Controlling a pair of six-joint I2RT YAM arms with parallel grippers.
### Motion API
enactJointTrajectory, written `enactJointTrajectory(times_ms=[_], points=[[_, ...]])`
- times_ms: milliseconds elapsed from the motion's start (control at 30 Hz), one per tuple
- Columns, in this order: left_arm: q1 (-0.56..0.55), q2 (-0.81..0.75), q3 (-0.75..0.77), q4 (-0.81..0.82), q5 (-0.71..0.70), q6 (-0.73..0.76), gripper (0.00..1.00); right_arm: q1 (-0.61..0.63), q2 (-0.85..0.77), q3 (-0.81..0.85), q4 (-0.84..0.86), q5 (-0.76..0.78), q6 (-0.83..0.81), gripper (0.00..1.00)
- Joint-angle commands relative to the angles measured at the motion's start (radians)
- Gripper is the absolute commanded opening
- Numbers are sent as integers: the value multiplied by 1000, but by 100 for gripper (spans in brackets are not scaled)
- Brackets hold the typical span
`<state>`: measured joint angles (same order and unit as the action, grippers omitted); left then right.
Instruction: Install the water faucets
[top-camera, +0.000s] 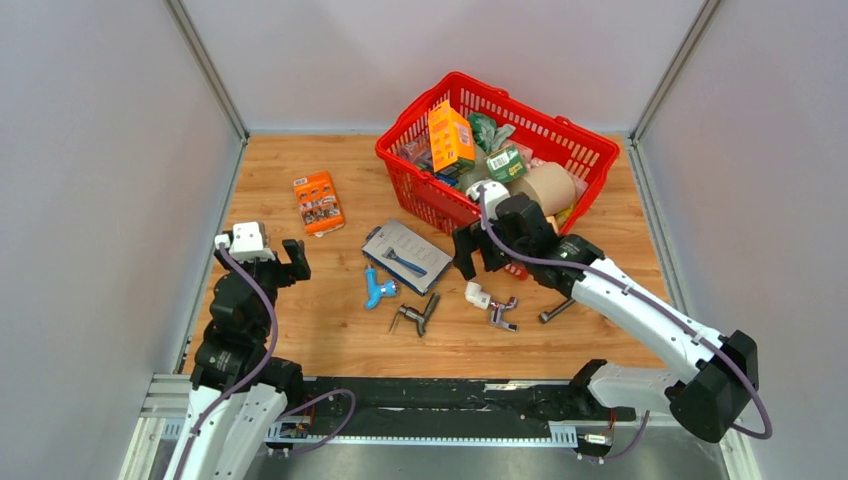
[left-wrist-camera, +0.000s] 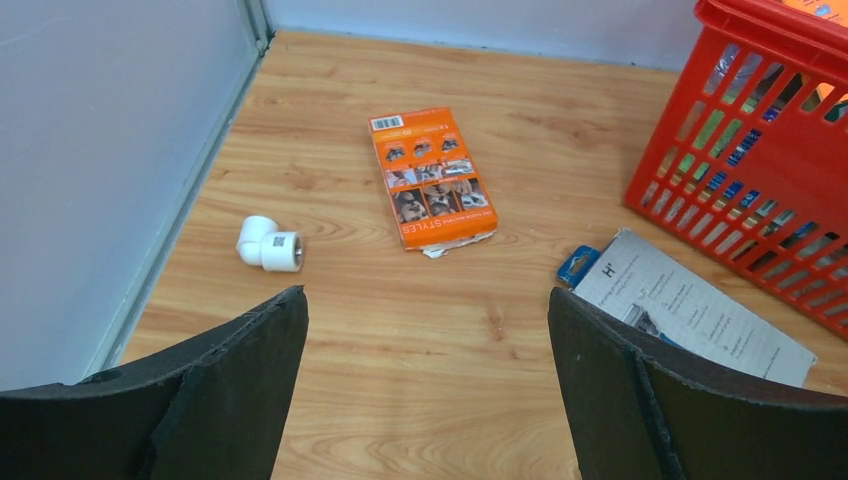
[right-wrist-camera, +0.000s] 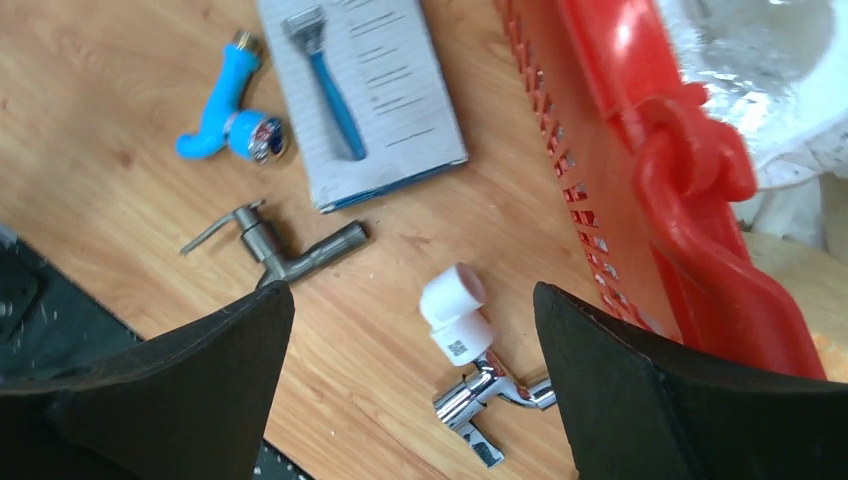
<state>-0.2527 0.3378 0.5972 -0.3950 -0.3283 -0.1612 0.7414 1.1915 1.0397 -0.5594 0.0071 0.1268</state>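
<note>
Wooden desk (top-camera: 270, 170) holds the light-blue faucet (top-camera: 379, 289) at centre, left of the spread right fingers (right-wrist-camera: 200, 380). Only the left wrist view, past the spread left fingers (left-wrist-camera: 230, 390), shows a loose white elbow (left-wrist-camera: 268, 245) at centre-left.

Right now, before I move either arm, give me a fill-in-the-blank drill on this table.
The light-blue plastic tap lies beside a grey card pack holding a blue ____.
The chrome metal tap carries a ____ plastic elbow.
A loose white elbow fitting lies near the ____ cardboard box.
The left end effector and right end effector are both ____, not shut.
Missing words: razor; white; orange; open.
</note>
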Motion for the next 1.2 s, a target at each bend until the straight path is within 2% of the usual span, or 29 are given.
enactJointTrajectory(times_ms=[0,167,333,467,600,767,867,1000,1167], points=[[6,-3,-11,39,52,40,95,-164,2,11,3,214,111,100],[6,23,0,24,55,42,95,-258,0,22,35,320,142,100],[4,52,4,12,49,32,95,-361,13,57,52,309,189,100],[6,90,10,-1,31,-3,95,-359,-64,53,105,133,162,100],[6,180,47,-27,31,-46,95,-358,-194,-48,208,-83,122,100],[6,322,108,-70,20,-104,96,-359,-323,-154,282,-218,73,100],[6,429,162,-105,89,-156,95,-359,-348,-190,302,-266,71,100],[7,565,187,-116,257,-285,94,-356,-343,-213,331,-340,71,100],[-26,737,168,-85,374,-420,87,-300,-319,-250,378,-389,79,100]])
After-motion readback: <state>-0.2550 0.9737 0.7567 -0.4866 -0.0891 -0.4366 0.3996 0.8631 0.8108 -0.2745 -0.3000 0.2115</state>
